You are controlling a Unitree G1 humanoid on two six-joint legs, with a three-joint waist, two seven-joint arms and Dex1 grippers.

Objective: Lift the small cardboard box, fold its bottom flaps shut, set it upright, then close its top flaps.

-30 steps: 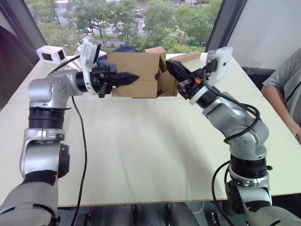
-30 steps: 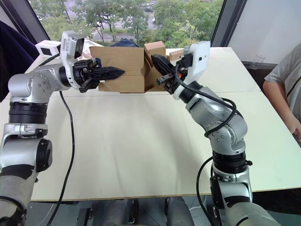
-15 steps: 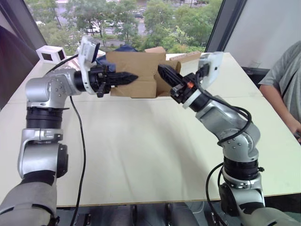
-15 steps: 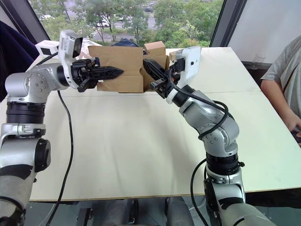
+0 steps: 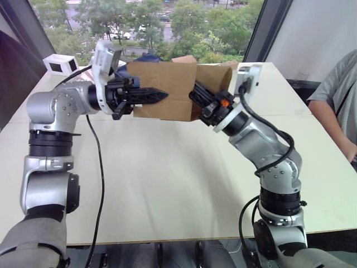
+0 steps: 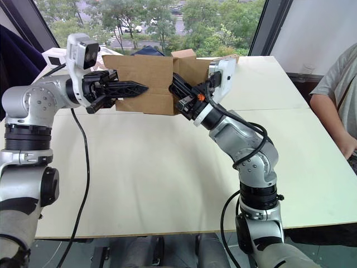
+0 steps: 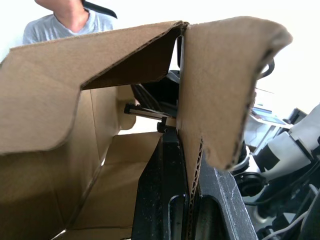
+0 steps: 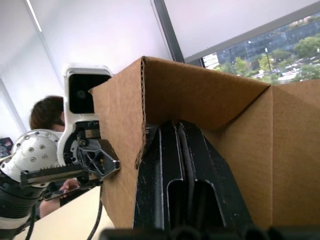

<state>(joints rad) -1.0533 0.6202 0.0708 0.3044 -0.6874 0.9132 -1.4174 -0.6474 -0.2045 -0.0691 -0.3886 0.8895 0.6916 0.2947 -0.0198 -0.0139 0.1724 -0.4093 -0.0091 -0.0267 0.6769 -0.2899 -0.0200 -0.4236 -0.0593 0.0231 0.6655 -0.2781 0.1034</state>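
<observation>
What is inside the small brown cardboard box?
In the small brown cardboard box, the right end effector reaches in from the right open end. No contents show, though its near wall hides the rest.

Pale table (image 5: 167, 167), white device (image 5: 61, 65) atop

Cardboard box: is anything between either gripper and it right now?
Nothing visible. The left gripper is clamped on a wall of the cardboard box, and the right gripper reaches into its open end, fingers together, against the cardboard. The box hangs above the table.
</observation>
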